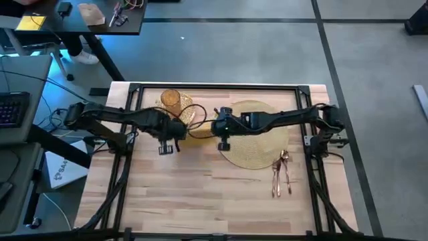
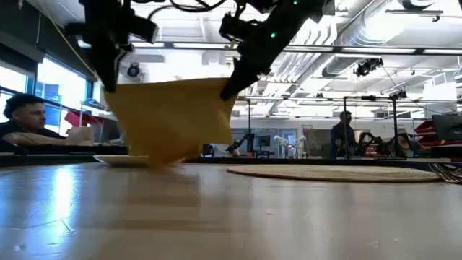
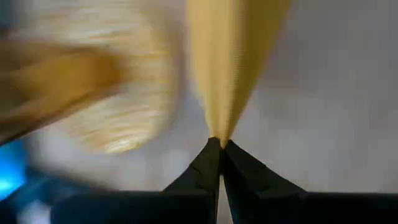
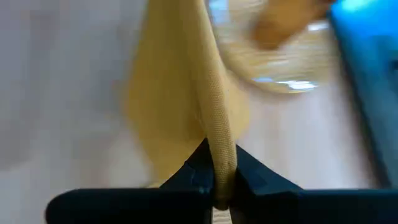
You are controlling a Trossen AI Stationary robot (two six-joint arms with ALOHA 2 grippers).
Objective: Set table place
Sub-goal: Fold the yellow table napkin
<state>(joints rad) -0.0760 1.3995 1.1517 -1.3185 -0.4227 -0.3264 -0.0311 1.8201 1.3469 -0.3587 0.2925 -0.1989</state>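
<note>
A yellow cloth napkin [image 2: 170, 119] hangs spread between my two grippers above the light wood table [image 1: 200, 194]. My left gripper [image 2: 108, 81] is shut on its left upper corner and my right gripper [image 2: 232, 88] on its right upper corner. The napkin's lower tip [image 2: 155, 160] reaches down to the table beside the gold plate [image 2: 115, 160]. Behind the arms stands the amber glass [image 1: 172, 99]. To the right, the round woven placemat [image 1: 261, 137] lies flat, with the copper cutlery [image 1: 281, 175] at its near edge. My left gripper pinches the napkin's upper corner [image 3: 219, 127] between its two fingertips, coming from above. The cloth hangs below the fingers. My right gripper pinches the other upper corner [image 4: 219, 146] between its two fingers, also from above, on a folded edge. The cloth between the two holds sags only slightly.
The black frame rail [image 1: 214, 87] runs along the table's far edge and down both sides. A dark desk [image 1: 87, 17] stands beyond the far left corner. People show in the room behind the table. Bare wood lies along the near half of the table.
</note>
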